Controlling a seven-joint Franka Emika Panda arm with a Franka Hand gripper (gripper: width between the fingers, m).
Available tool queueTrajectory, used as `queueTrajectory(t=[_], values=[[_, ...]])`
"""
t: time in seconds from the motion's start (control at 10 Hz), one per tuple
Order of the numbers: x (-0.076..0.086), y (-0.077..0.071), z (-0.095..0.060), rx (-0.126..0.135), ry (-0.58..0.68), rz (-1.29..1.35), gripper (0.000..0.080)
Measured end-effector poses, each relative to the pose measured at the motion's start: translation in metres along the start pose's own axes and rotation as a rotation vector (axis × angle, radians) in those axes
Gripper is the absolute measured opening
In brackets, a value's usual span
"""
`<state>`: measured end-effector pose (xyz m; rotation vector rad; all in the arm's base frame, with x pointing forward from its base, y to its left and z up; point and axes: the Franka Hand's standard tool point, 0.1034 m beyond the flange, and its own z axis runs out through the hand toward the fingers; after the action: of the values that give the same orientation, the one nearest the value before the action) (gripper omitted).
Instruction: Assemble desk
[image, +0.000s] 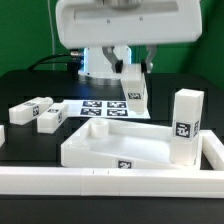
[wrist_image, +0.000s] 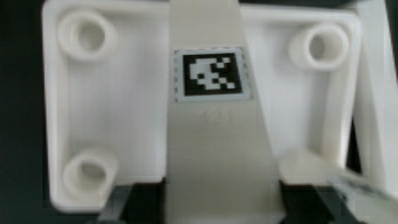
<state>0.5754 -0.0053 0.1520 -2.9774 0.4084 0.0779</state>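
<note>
The desk slab (image: 118, 146) lies on the table with its raised rim up. In the wrist view the slab (wrist_image: 125, 110) shows round sockets at its corners (wrist_image: 80, 36). My gripper (image: 132, 84) is shut on one white tagged leg (image: 134, 98) and holds it in the air behind the slab. In the wrist view the leg (wrist_image: 217, 110) runs out from between my gripper's (wrist_image: 221, 206) dark fingers (wrist_image: 143, 202), over the slab. A second leg (image: 185, 126) stands upright at the slab's right end. Two more legs (image: 30, 111) (image: 51, 118) lie at the exterior view's left.
The marker board (image: 98, 107) lies flat behind the slab, under the arm. A long white border rail (image: 110, 181) runs along the front and up the right side (image: 212, 150). A small white piece (image: 2, 133) sits at the left edge.
</note>
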Motion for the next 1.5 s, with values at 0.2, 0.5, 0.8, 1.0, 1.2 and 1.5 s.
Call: queueTrajectory(t=[0.2,0.5,0.8,1.0,1.2,1.5], values=[[0.017,0.001,-0.007,0.003,0.119,-0.016,0.0289],[0.02,0.001,-0.004,-0.007,0.34,-0.029,0.029],[0.022,0.011,-0.007,-0.028,0.525,-0.048,0.029],[0.022,0.018,-0.012,-0.034,0.536,-0.054,0.029],[0.027,0.022,-0.019,-0.035,0.539,-0.053,0.029],[0.026,0.022,-0.016,-0.036,0.534,-0.055,0.029]])
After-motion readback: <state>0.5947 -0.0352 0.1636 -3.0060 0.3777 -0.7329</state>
